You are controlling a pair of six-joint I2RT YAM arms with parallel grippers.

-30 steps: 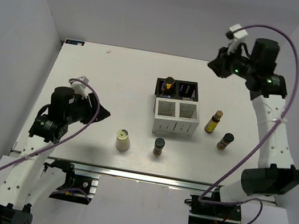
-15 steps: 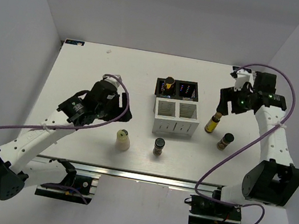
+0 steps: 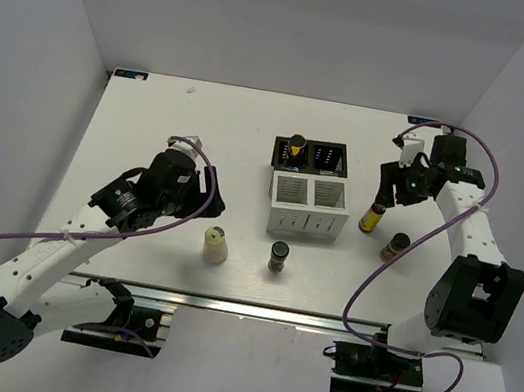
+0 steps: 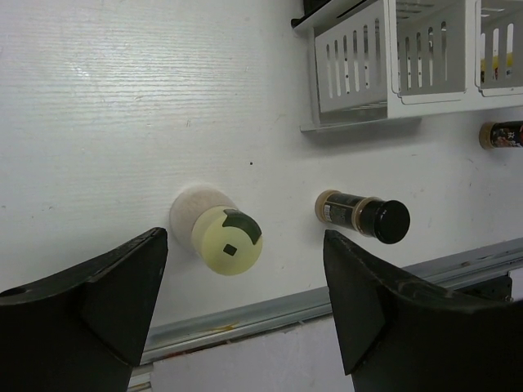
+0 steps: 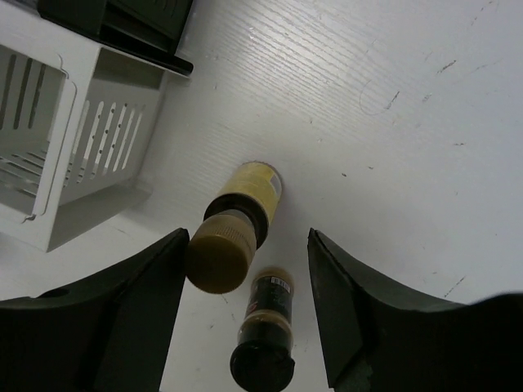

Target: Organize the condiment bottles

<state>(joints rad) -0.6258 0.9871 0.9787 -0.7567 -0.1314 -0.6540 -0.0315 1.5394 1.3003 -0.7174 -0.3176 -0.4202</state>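
Note:
My left gripper (image 4: pixel 244 243) hangs open above the cream conical bottle (image 4: pixel 224 238), which stands near the table's front edge (image 3: pixel 216 246). A short dark-capped jar (image 4: pixel 364 216) stands to its right. My right gripper (image 5: pixel 249 235) is open around a tall dark bottle with a yellow label (image 5: pixel 242 214). Its cap is close to the left finger, with a gap on the other side. A second short jar (image 5: pixel 266 328) stands just in front of it. In the top view that tall bottle (image 3: pixel 373 217) is right of the box, and another tall bottle (image 3: pixel 296 147) stands in a black compartment.
The four-compartment box (image 3: pixel 305 222) sits mid-table, with the white slotted half towards me and the black half (image 3: pixel 330 157) behind. Its white wall (image 4: pixel 353 64) is close to the right gripper's left side. The metal table rail (image 4: pixel 270 314) runs below the cream bottle.
The left arm moved a little to the right and its jaws opened. The right arm came down from the back right corner to the tall bottle, with its jaws opened.

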